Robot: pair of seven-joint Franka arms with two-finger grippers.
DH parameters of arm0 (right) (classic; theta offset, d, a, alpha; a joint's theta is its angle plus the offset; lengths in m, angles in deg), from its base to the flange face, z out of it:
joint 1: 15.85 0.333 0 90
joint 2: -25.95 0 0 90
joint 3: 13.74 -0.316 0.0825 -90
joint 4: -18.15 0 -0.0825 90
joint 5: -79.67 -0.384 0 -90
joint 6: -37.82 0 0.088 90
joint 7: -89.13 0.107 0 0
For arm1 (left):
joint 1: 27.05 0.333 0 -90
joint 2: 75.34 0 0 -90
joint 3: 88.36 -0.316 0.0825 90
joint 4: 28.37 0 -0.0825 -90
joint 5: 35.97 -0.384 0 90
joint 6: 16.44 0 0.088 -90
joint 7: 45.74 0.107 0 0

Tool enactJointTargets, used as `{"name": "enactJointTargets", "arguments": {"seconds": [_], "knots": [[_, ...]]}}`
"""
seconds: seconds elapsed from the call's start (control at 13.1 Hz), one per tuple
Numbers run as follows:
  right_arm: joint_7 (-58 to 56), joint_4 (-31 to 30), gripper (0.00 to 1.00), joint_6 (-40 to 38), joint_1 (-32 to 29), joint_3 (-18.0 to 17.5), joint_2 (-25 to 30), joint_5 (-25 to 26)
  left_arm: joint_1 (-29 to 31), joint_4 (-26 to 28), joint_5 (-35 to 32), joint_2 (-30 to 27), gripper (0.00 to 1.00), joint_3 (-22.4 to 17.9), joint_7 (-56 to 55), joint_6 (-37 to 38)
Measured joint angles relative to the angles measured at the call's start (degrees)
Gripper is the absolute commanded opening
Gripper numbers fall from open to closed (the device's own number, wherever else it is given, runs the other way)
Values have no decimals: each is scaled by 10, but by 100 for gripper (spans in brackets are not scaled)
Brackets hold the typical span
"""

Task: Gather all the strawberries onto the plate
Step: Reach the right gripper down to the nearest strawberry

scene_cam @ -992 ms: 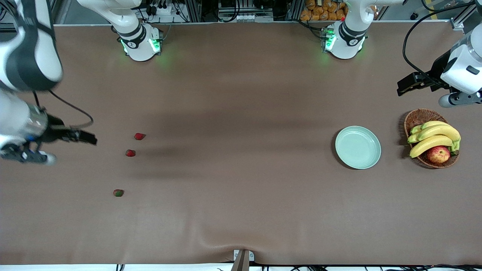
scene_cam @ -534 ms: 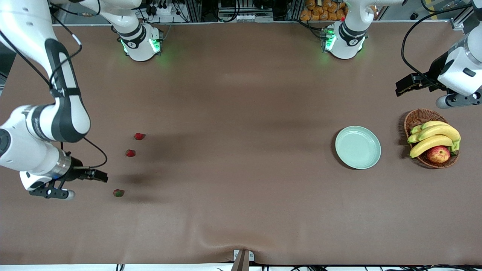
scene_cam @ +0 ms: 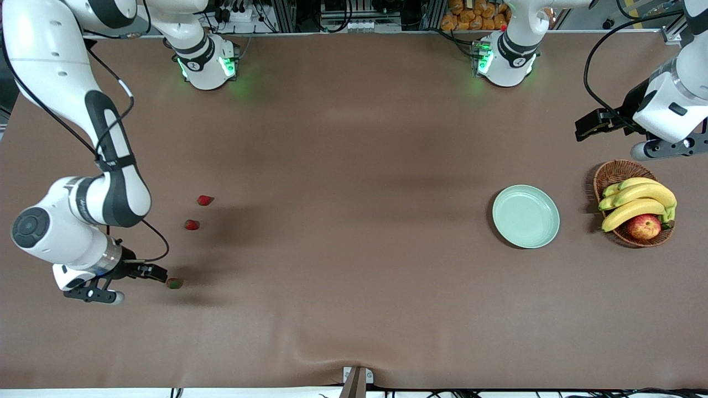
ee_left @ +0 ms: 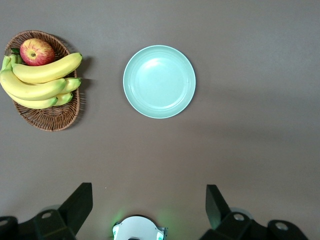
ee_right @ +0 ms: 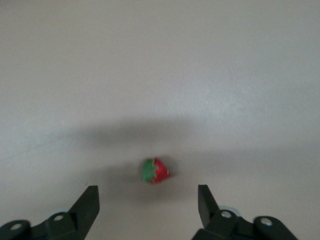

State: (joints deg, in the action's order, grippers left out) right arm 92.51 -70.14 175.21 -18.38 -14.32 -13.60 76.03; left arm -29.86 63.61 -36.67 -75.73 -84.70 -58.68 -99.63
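Strawberries lie on the tabletop at the right arm's end; the one nearest the front camera [scene_cam: 174,283] [ee_right: 154,171] sits just ahead of the right claw [scene_cam: 157,273] [ee_right: 148,200], whose jaws stand apart and hold nothing. I judge it should centre the berry between the fingers, come down, then close gently. Two more berries [scene_cam: 191,225] [scene_cam: 205,200] lie past it, and well apart the left claw [scene_cam: 586,125] [ee_left: 150,205] waits spread wide above the empty mint-green plate [scene_cam: 525,216] [ee_left: 159,81].

Bare table all round the strawberry [ee_right: 155,171] between my right gripper's [ee_right: 148,205] spread fingers, nothing crowding.
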Motion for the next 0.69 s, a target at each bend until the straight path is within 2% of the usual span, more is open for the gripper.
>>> {"name": "enactJointTargets", "arguments": {"seconds": [0.38,0.69], "knots": [[-7,1,68,63,3,-1,-44,0,0,8,0,0,100,0,0,0],[-7,1,63,84,5,-2,-64,0,0,16,0,0,100,3,0,0]]}}
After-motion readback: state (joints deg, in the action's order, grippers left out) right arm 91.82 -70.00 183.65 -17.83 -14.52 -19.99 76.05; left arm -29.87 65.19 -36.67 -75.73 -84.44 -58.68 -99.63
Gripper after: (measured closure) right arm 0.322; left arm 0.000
